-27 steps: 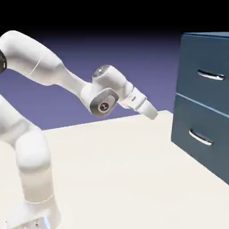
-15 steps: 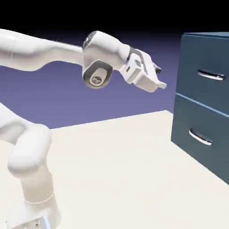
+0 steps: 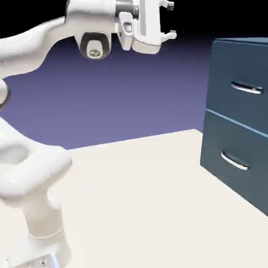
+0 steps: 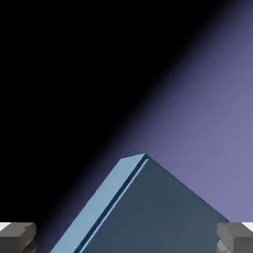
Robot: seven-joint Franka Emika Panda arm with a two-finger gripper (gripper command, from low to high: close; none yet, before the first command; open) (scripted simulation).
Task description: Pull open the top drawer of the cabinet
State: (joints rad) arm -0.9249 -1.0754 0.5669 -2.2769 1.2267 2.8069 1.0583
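Observation:
The dark blue cabinet (image 3: 238, 131) stands at the exterior view's right. Its top drawer (image 3: 238, 78) is flush with the front and carries a slim silver bar handle (image 3: 246, 88). My gripper (image 3: 170, 21) hangs high near the picture's top, well to the left of the cabinet and above the top drawer's level. Its jaws point toward the cabinet, stand open and hold nothing. In the hand view the cabinet (image 4: 163, 212) shows as a tilted upper corner between my two grey fingertips (image 4: 17, 236), far off. No drawer handle shows there.
The lower drawer (image 3: 230, 157) with its own silver handle (image 3: 234, 160) sits under the top one. The cream table (image 3: 141, 199) spreads between the robot's base (image 3: 42, 230) and the cabinet.
The arm has swung upward: the hand rose from just above the table's far edge to the top of the picture and turned to face the cabinet. The drawers have not moved.

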